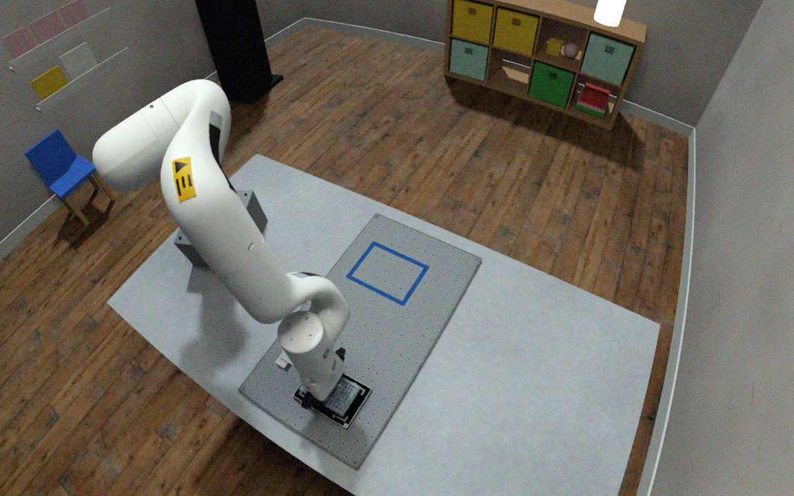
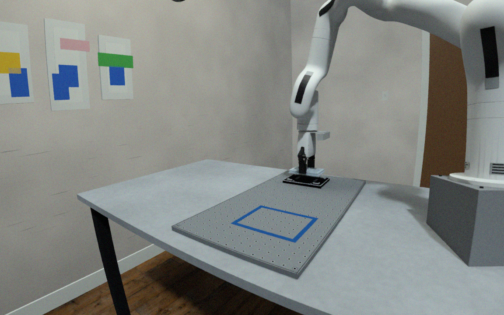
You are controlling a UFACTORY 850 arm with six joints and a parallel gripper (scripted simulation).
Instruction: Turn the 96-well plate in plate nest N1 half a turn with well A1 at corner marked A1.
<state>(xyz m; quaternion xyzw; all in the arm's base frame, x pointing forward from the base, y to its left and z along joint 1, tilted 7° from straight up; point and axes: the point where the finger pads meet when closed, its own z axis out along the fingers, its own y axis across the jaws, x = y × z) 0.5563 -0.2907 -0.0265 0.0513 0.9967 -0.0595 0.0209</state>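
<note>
Grey table [image 2: 175, 183], perforated board [image 2: 246, 231] and robot pedestal [image 2: 477, 219] on it

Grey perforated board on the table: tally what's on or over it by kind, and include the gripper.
Clear 96-well plate, held just above the nest: 1
Black plate nest: 1
Blue taped rectangle outline: 1
Black-fingered gripper, shut on the plate: 1
Total: 4
</note>
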